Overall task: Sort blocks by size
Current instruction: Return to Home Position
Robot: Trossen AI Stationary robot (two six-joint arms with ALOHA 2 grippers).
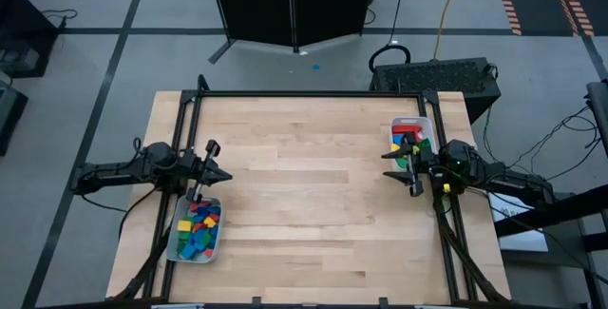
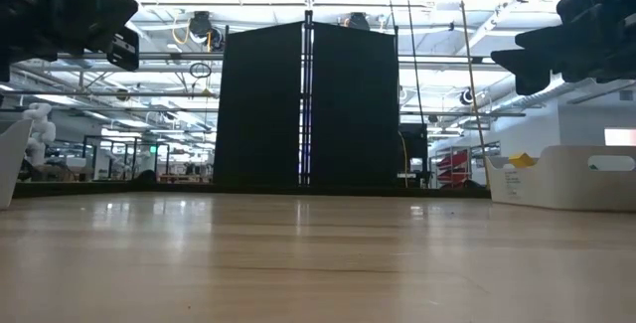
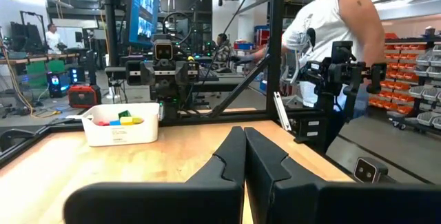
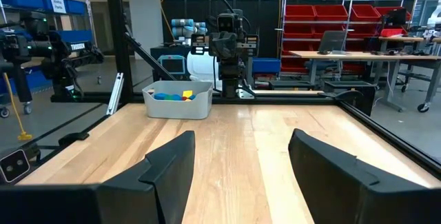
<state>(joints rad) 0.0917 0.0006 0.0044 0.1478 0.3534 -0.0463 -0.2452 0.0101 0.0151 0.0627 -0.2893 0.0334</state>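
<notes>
The blocks lie in two pale trays. One tray (image 1: 196, 230) at the table's left near side holds several blue, red, yellow and green blocks (image 1: 199, 225). The other tray (image 1: 410, 138) at the right far side holds several red, green, yellow and blue blocks (image 1: 408, 144). My left gripper (image 1: 224, 177) is shut and empty above the table, just beyond the left tray. My right gripper (image 1: 387, 164) is open and empty above the table, beside the right tray. The right tray also shows in the left wrist view (image 3: 118, 125), the left tray in the right wrist view (image 4: 178, 100).
The wooden table (image 1: 304, 204) lies bare between the two trays. A dark frame rail (image 1: 304, 94) runs along its edges. A black panel (image 2: 308, 104) stands beyond the far edge. A person (image 3: 331, 24) stands past the table's right side.
</notes>
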